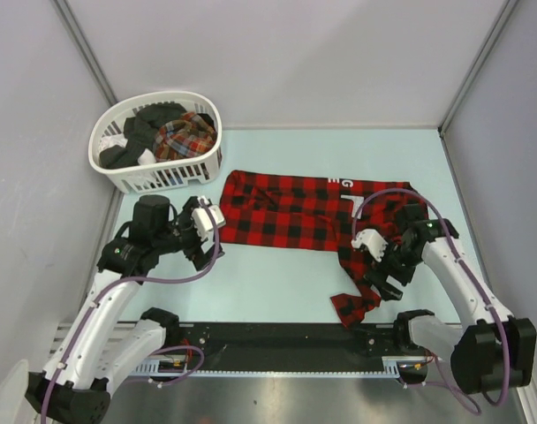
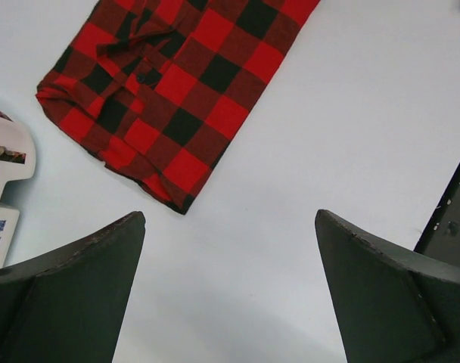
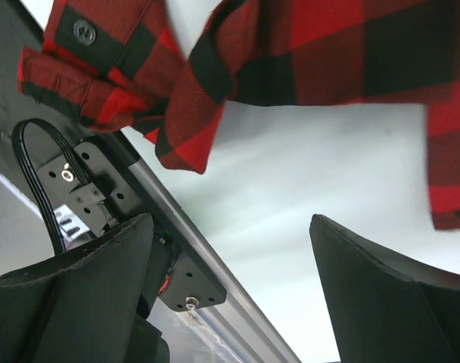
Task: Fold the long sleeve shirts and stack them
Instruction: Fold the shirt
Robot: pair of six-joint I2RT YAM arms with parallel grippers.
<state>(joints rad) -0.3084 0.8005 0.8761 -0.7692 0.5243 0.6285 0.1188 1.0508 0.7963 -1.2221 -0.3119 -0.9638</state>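
A red-and-black checked flannel shirt (image 1: pixel 291 210) lies spread across the middle of the table. One sleeve trails down to a cuff (image 1: pixel 352 306) near the front edge. My left gripper (image 1: pixel 198 240) hovers open and empty just left of the shirt's left edge; that edge shows in the left wrist view (image 2: pixel 177 98). My right gripper (image 1: pixel 383 284) is open and empty above the trailing sleeve. Its wrist view shows the shirt (image 3: pixel 306 53) and the buttoned cuff (image 3: pixel 86 57) beyond the fingers. A finer multicolour plaid shirt (image 1: pixel 185 137) lies in the basket.
The white slatted basket (image 1: pixel 154 181) stands at the back left, holding dark clothes with the plaid shirt; its edge shows in the left wrist view (image 2: pixel 3 197). The black rail (image 1: pixel 286 340) runs along the table's front edge and also shows in the right wrist view (image 3: pixel 177 261). Grey walls enclose the table.
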